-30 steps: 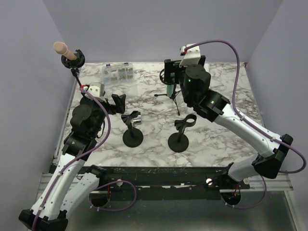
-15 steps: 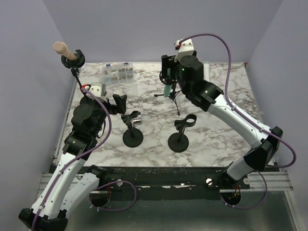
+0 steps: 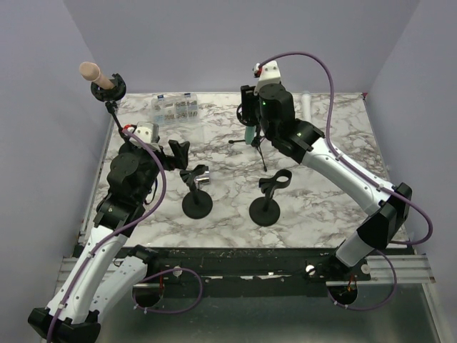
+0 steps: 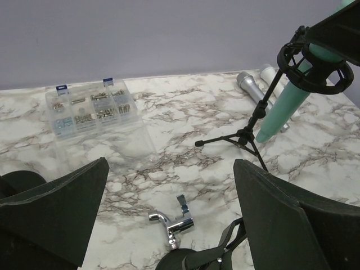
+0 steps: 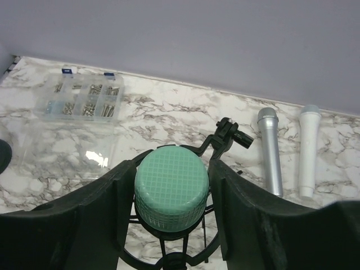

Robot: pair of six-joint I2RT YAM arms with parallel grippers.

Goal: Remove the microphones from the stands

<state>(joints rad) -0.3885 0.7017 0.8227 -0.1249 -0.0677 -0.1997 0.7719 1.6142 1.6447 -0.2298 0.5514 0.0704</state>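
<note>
Far left, back corner: pinkish microphone (image 3: 91, 71) sits tilted in a black clip on a thin pole stand (image 3: 111, 108), head pointing up and left.

Next right: clear organizer box (image 3: 175, 107) lies flat on the marble table (image 3: 328, 193). Its compartments hold small metal hardware. Two small blue tabs on the far edge, print too small to read.

Left gripper (image 4: 169, 169): fingers (image 4: 62, 208) spread wide, nothing between them, touching nothing. It hangs above the near-left part of the table, facing the middle.

Just right of it: round-base stand (image 3: 196, 204) with a black clip (image 4: 171, 222) on top. Beside that, a second round-base stand (image 3: 266, 211) with a black clip.

Centre back: green microphone (image 5: 171, 191) is in the stand, seated in the black ring mount (image 4: 312, 70) of a small tripod stand (image 4: 247, 135). The mesh head is up and the body slants down through the ring. The tripod's legs rest on the table.

Right gripper (image 5: 171, 169) is at the microphone head from the front. Its fingers (image 5: 107, 208) flank the green mesh head, one close against each side, and the jaws are part-way in. I cannot tell whether they press on the head or just sit beside it.

Right of the tripod, near the back edge: silver microphone (image 5: 269, 149) and white microphone (image 5: 308, 149) lie flat and roughly parallel, heads toward the wall, just beside each other. No markings can be made out on them.
</note>
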